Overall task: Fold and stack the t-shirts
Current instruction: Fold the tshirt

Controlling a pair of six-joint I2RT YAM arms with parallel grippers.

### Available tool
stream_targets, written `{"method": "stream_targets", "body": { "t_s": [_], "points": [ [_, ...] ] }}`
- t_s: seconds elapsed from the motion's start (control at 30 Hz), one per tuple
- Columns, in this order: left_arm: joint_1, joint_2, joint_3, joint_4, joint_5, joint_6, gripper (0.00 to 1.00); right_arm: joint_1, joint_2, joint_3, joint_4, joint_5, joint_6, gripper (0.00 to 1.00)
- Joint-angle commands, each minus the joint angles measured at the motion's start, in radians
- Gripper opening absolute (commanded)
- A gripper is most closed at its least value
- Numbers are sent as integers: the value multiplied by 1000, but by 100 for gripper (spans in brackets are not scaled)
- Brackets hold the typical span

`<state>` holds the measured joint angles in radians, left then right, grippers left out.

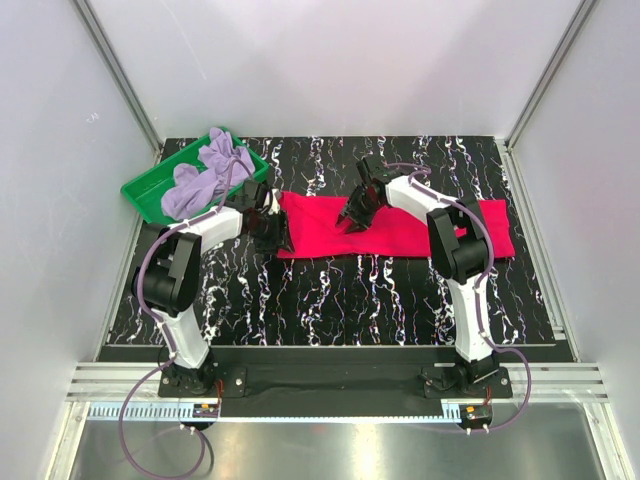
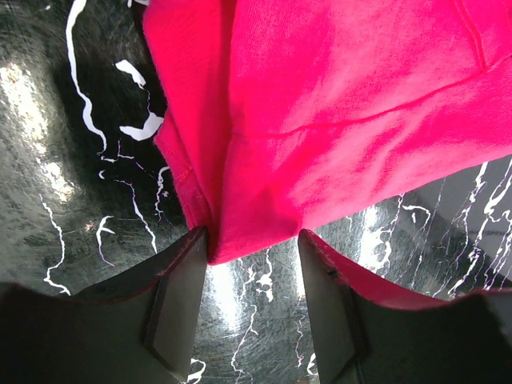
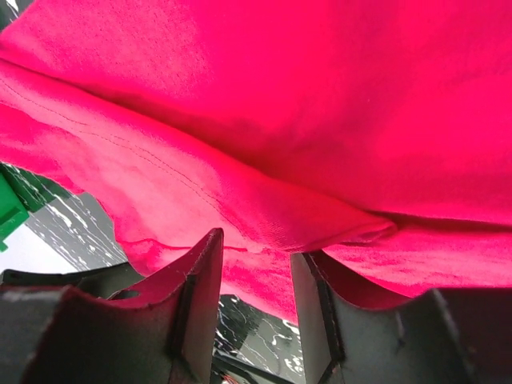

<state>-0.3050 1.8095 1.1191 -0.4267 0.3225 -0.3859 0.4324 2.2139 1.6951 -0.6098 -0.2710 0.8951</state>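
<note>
1. Overhead camera: find the red shirt (image 1: 400,235) spread as a long strip on the table (image 1: 350,290), with its end edge right at the left gripper (image 1: 272,232) and its middle under the right gripper (image 1: 353,217). Leave the lavender shirt (image 1: 205,175) bunched in the tray (image 1: 140,195), near the left jaws on the side away from the red cloth and well apart from the right jaws. Judge the step as taking hold for a fold of the red strip.

2. Left wrist: see the jaws released, with a hemmed corner of the red shirt (image 2: 336,104) poking into the gap and touching each jaw tip. Push further in before closing, to bite past the hem and through what look like two layers rather than nip the very tip. Otherwise expect a slip on lifting.

3. Right wrist: see a raised fold of the red shirt (image 3: 280,96) filling the gap between the jaws. Not yet clamped, merely straddling. Confirm a firm pinch, then lift both ends level and together. Carry across and lay down smooth to avoid a skewed crease.
</note>
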Motion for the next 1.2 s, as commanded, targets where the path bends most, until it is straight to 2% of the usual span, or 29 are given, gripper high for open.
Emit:
{"method": "stream_targets", "body": {
  "t_s": [0.0, 0.23, 0.33, 0.53, 0.73, 0.87, 1.0, 1.17],
  "points": [
    [6, 7, 2, 8, 18, -7, 54, 14, 16, 20, 47, 3, 25, 45],
    [6, 11, -1, -7, 12, -4, 55, 0, 0, 23, 198, -37, 113, 45],
    [6, 11, -8, -9, 9, -2, 56, -26, 12, 75, 194, -34, 139, 45],
    [6, -12, -24, -7, 7, -5, 57, -145, 59, 196, 99, 22, 137, 45],
    [6, -88, -28, -23, 10, 8, 57, -199, 113, 374, -131, 15, -89, 46],
    [9, -143, -25, -41, 3, 22, 63, -199, 27, 289, -174, 32, -226, 47],
    [32, -157, -24, -20, 32, 18, 68, -198, -129, 120, -176, 24, -301, 47],
    [66, -101, 18, 22, 85, 2, 67, -199, -279, -58, -199, 58, -384, 47]
  ]
}}
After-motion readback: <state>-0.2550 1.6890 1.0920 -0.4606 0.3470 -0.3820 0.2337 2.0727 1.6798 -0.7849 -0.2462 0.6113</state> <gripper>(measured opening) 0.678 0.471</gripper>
